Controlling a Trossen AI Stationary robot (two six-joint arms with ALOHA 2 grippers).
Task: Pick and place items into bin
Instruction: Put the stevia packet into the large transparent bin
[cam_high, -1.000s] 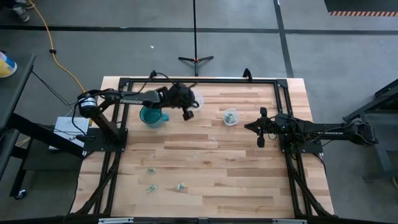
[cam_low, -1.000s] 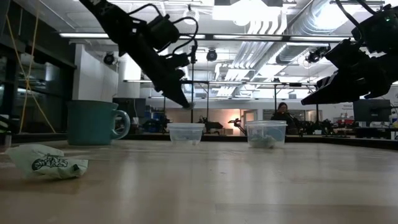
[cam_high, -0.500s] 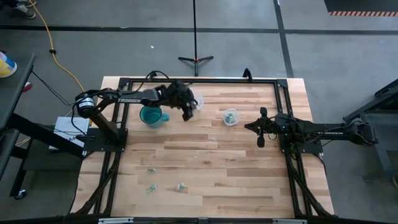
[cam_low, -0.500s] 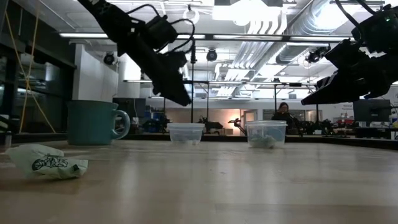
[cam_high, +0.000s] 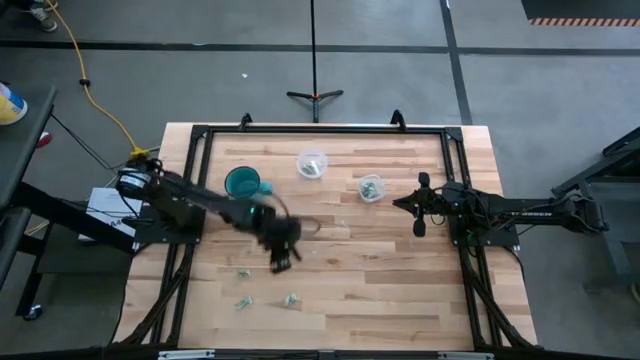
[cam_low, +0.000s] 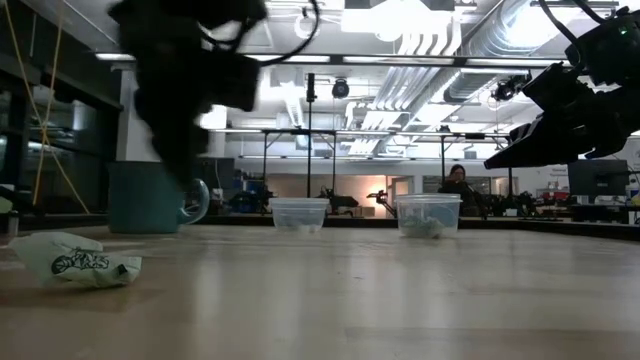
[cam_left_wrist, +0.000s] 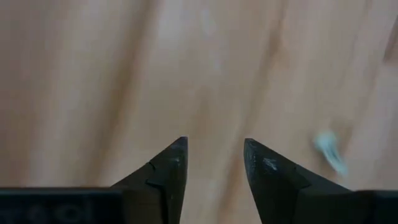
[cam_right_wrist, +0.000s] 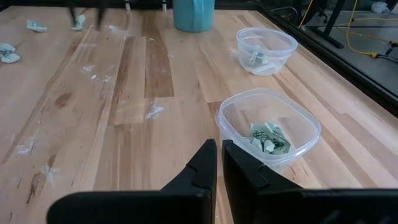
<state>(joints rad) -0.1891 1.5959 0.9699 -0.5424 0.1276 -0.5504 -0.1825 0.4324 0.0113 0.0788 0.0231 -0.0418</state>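
Three small pale green-and-whitish items (cam_high: 243, 273) (cam_high: 241, 302) (cam_high: 290, 299) lie on the wooden table near its front left. My left gripper (cam_high: 281, 262) hovers open over the table's middle left, just beyond them; its wrist view shows bare wood between the fingers (cam_left_wrist: 214, 149) and one blurred item (cam_left_wrist: 329, 152) off to the side. Two clear bins (cam_high: 312, 164) (cam_high: 371, 187) stand at the far middle, each with items inside (cam_right_wrist: 268, 138) (cam_right_wrist: 254, 58). My right gripper (cam_high: 418, 205) waits shut beside the right-hand bin (cam_right_wrist: 267, 127).
A teal mug (cam_high: 243, 183) stands at the far left, by the bins. A black frame (cam_high: 320, 129) runs round the table's edges. One crumpled item (cam_low: 80, 260) lies close to the low camera. A person (cam_low: 455, 183) sits in the room beyond the table.
My left gripper has opened above the far left-hand bin. It then swung fast toward the table's near edge and down, to the middle left, beyond the loose items. The right arm has kept still.
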